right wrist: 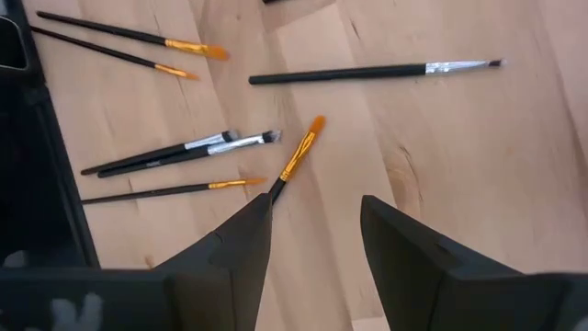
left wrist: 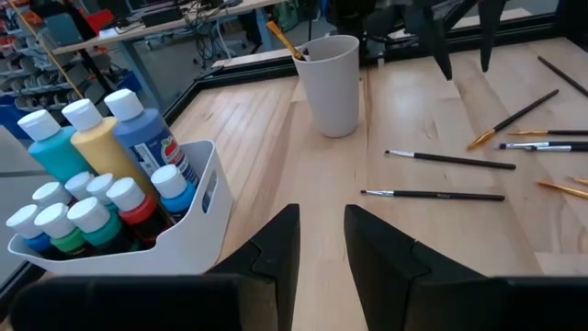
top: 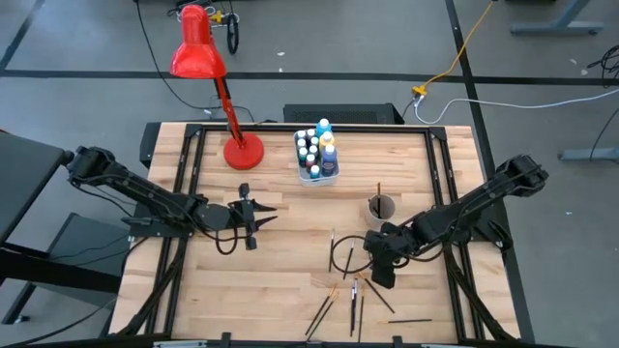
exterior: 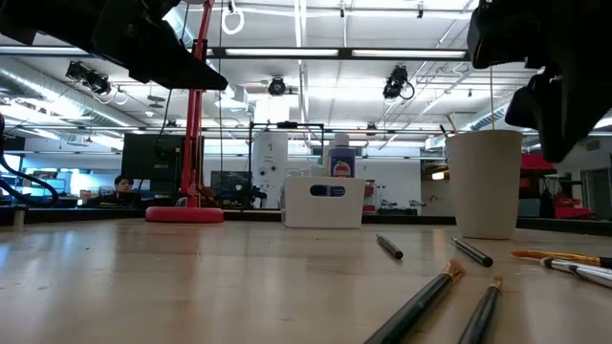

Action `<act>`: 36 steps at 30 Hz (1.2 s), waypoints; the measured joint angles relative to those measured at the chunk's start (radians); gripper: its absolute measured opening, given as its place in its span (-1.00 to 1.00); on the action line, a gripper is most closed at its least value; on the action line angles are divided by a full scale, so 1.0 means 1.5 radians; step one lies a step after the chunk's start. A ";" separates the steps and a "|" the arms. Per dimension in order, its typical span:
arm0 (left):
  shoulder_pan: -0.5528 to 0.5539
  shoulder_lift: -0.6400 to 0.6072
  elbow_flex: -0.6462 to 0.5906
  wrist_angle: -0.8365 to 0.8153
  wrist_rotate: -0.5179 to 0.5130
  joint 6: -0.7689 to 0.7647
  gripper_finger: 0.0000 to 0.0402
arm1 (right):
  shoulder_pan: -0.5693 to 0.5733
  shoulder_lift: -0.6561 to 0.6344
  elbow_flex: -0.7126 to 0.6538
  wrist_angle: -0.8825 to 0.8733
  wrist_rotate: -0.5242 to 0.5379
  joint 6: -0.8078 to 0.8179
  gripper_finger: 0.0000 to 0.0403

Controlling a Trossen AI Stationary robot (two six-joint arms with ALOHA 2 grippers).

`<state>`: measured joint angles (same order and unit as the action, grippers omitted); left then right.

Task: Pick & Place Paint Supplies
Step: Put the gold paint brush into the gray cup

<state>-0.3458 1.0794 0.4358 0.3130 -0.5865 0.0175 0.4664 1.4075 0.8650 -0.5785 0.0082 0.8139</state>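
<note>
Several thin dark-handled paintbrushes [top: 353, 290] lie loose near the white paper cup [top: 380, 207], so the right gripper [right wrist: 308, 244] hovers over them, jaws spread and empty, to pick one.

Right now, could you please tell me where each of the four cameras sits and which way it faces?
High view: above the table, looking straight down; both arms, red lamp, white tub of paint bottles, cup, paintbrushes.
Low view: at table-top height, looking level across; dark arm parts hang at the top corners.
Left wrist view: on the left arm, facing tub and cup; left hand open.
Right wrist view: on the right arm, facing down at brushes; right hand open.
Shared: high and left wrist views both show tub and cup.
</note>
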 joint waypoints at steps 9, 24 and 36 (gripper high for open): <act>0.001 0.000 0.000 0.000 0.000 0.019 -0.52 | 0.000 0.036 0.000 0.005 -0.017 0.011 -0.16; 0.001 0.000 0.000 -0.001 0.000 0.021 -0.52 | 0.000 0.048 0.000 0.013 -0.017 -0.014 -0.16; 0.001 0.000 0.000 0.000 0.000 0.021 -0.52 | 0.000 0.048 0.000 0.023 -0.016 -0.011 -0.16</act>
<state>-0.3443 1.0794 0.4358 0.3126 -0.5869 0.0496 0.4664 1.4792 0.8650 -0.5446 -0.0162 0.7971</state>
